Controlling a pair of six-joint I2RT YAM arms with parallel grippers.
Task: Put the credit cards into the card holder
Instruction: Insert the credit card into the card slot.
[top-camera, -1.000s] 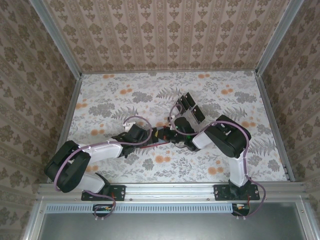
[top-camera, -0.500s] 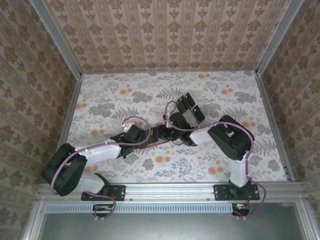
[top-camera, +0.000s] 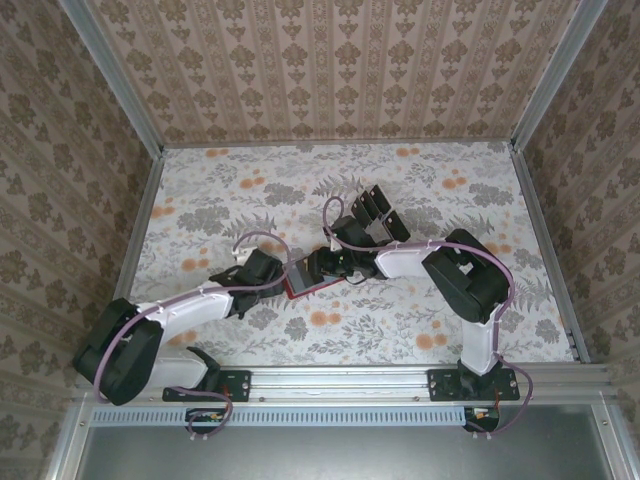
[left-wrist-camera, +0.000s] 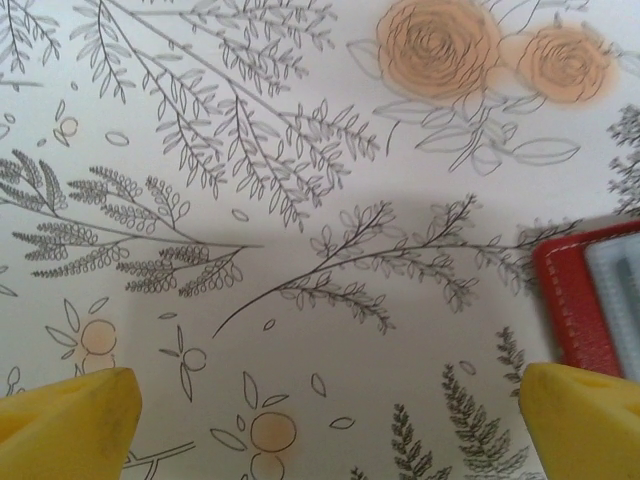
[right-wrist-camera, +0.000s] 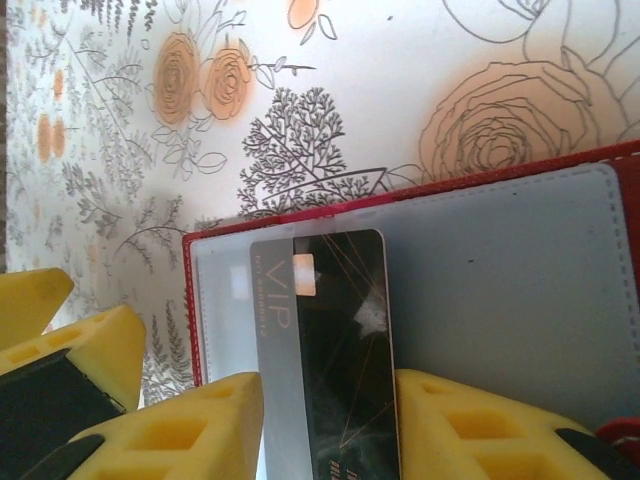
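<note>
Insertion of one credit card (right-wrist-camera: 330, 320) into the card holder (right-wrist-camera: 480, 270), task in progress. The right gripper (right-wrist-camera: 330, 392) is partly open over the lower half of a dark glossy card marked "VIP", one yellow finger near each long edge, and the card's far end lies over the pale inner panel of the red card holder, which rests open and flat on the floral counter (top-camera: 220, 200). Whether that end has entered a pocket or merely lies on top of the panel cannot be told. The left gripper (left-wrist-camera: 320, 435) is spread wide and holds nothing; its two yellow fingertips (left-wrist-camera: 65, 415) frame bare counter, with the stitched red edge of the card holder just beside the right-hand tip. Judged from this arrangement, the first visible card is at the seating stage and already released, and further dark cards standing in the clear rack (top-camera: 378, 215) beyond the arms remain to be moved; their number is not legible. The right wrist view supplies the parted fingers and the overlap of card and panel, which the overhead view hides beneath the wrist. The overhead view supplies the layout: both arms converge on the card holder near the counter's centre, with the rack close behind the right arm.
</note>
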